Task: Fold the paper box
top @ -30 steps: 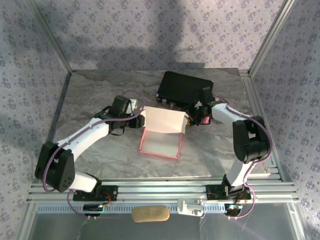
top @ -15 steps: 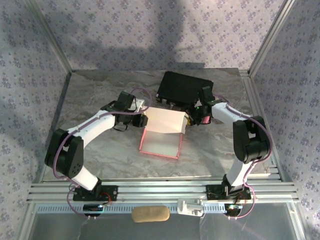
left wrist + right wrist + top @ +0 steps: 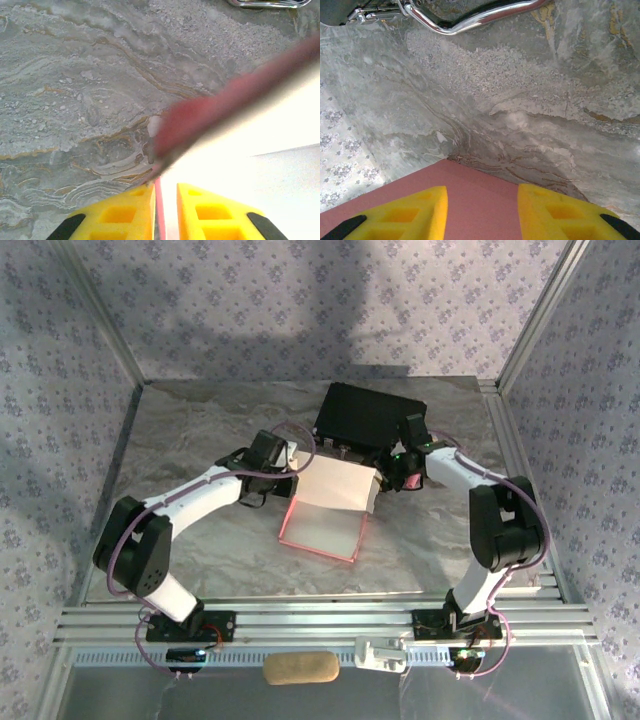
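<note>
Left gripper (image 3: 164, 192) has moved in, jaws narrowing around the left wall of the paper box (image 3: 320, 530); whether it grips yet, I cannot tell; right gripper (image 3: 481, 195) stays parted at the far flap, so folding can begin

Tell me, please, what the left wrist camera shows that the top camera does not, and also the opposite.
Left wrist view adds: the thin pink edge of the paper box, close up, standing between the two yellow fingers of the left claw, with a small gap beside it. Top view adds: the black case behind the box, and the right claw at the box's right side. Both share: the pink box and the grey marble table.
</note>
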`<state>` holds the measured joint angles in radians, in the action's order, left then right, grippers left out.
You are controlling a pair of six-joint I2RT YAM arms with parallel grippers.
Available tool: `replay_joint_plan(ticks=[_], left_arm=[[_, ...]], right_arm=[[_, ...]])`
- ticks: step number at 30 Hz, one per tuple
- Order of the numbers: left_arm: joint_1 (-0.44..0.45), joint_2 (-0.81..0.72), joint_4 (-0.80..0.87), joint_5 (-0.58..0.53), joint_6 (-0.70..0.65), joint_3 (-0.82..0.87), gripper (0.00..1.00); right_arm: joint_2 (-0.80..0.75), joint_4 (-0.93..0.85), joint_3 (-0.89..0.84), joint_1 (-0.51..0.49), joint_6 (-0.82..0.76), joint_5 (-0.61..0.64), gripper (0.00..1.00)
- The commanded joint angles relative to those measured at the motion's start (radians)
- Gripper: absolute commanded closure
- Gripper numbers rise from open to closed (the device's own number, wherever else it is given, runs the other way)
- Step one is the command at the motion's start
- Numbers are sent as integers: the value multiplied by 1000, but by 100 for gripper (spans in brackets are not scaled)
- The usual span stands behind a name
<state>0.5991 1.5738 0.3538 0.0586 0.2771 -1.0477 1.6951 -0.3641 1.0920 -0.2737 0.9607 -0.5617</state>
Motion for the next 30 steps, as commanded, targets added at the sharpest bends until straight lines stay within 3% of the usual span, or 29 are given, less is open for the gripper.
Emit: replay_joint_plan(ticks=[1, 4, 6, 11, 13, 20, 24, 30], left_arm=[[30, 9, -41, -61, 51, 21, 83], [34, -3, -44, -66, 46, 32, 79], [23, -34, -36, -62, 27, 43, 61], [-62, -158, -109, 105, -67, 131, 45], [-96, -196, -192, 190, -108, 194, 45], [-102, -247, -478, 311, -205, 347, 46], [-101, -212, -525, 313, -207, 362, 49], [-97, -149, -516, 291, -188, 325, 66]], right_arm=[[-29, 0, -22, -4, 11, 13, 58], [-28, -9, -18, -3, 3, 17, 58], [-28, -18, -14, 1, -6, 19, 58], [-28, -34, 5, 14, -30, 10, 58], [-27, -36, 11, 17, -35, 7, 59], [-21, -36, 19, 17, -36, 4, 59], [-20, -36, 19, 18, -34, 5, 59], [-18, -38, 23, 15, -37, 4, 59]])
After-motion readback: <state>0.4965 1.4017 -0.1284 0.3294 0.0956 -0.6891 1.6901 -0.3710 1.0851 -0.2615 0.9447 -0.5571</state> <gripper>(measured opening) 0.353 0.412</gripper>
